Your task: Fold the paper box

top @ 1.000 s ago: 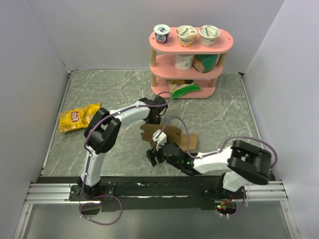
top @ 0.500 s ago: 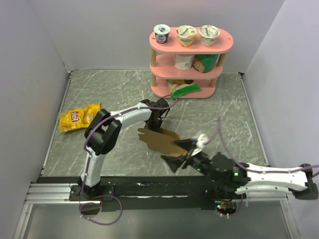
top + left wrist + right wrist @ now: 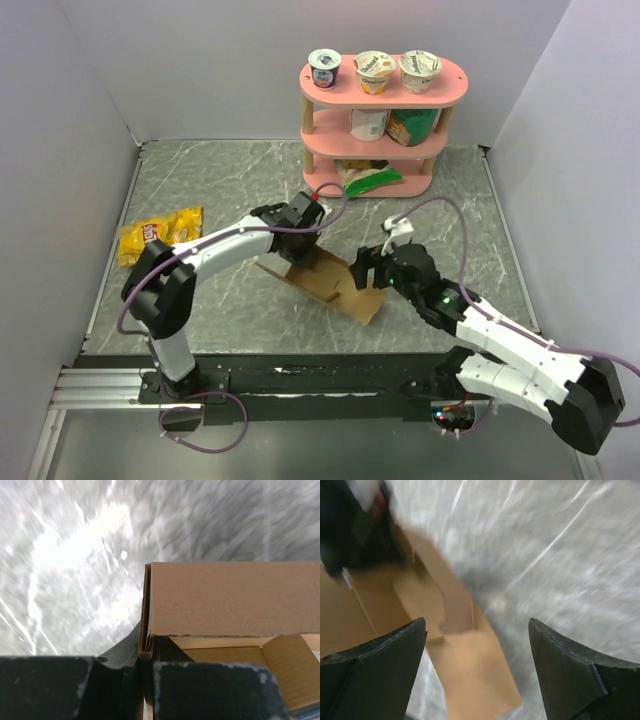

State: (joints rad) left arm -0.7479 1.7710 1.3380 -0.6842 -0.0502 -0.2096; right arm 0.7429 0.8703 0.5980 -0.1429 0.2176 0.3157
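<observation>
The paper box (image 3: pixel 330 282) is a brown cardboard sheet, partly folded, lying in the middle of the table. My left gripper (image 3: pixel 300 245) is at its far left end. In the left wrist view the left gripper (image 3: pixel 145 666) is shut on a folded wall edge of the paper box (image 3: pixel 230 597), with the box's inside showing to the right. My right gripper (image 3: pixel 366 270) is at the box's right side. In the right wrist view it (image 3: pixel 477 622) is open and empty, and a flat flap of the box (image 3: pixel 470 675) lies below, between its fingers.
A pink three-tier shelf (image 3: pixel 385 112) with yogurt cups and packets stands at the back. A yellow snack bag (image 3: pixel 158 236) lies at the left. White walls close in the marble table on three sides.
My right arm has swung from the box's near-left side round to its right side and stretched out. My left arm has changed pose, and the box's held end has been lifted.
</observation>
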